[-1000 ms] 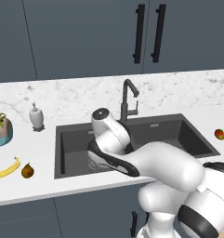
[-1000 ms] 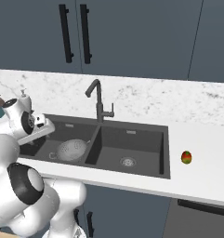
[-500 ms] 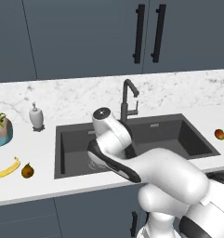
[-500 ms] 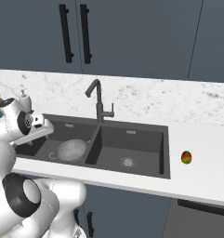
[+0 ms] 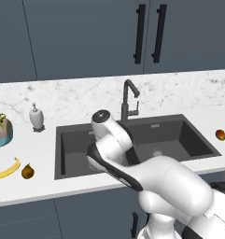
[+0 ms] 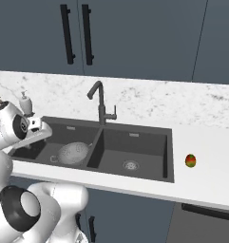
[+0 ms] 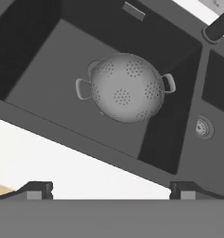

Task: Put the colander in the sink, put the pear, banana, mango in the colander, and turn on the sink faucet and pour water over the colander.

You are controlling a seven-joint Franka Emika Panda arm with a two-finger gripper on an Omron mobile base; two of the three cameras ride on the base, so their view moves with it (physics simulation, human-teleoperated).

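Colander (image 7: 125,87) sits empty in left basin of sink (image 6: 135,142); gripper (image 7: 111,189) above, jaws apart, holding nothing.

In the left base view the white arm hides the dark grey double-basin sink's (image 5: 193,140) left floor. The hand view crops the dark metal faucet (image 7: 219,27).

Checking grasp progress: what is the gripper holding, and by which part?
Nothing. The gripper is open and empty above the silvery perforated metal colander, which sits free in the dark grey sink.

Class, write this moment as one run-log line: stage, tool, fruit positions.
stage: colander in left sink basin | tool: open, empty, above it | banana, pear: left counter | mango: right counter
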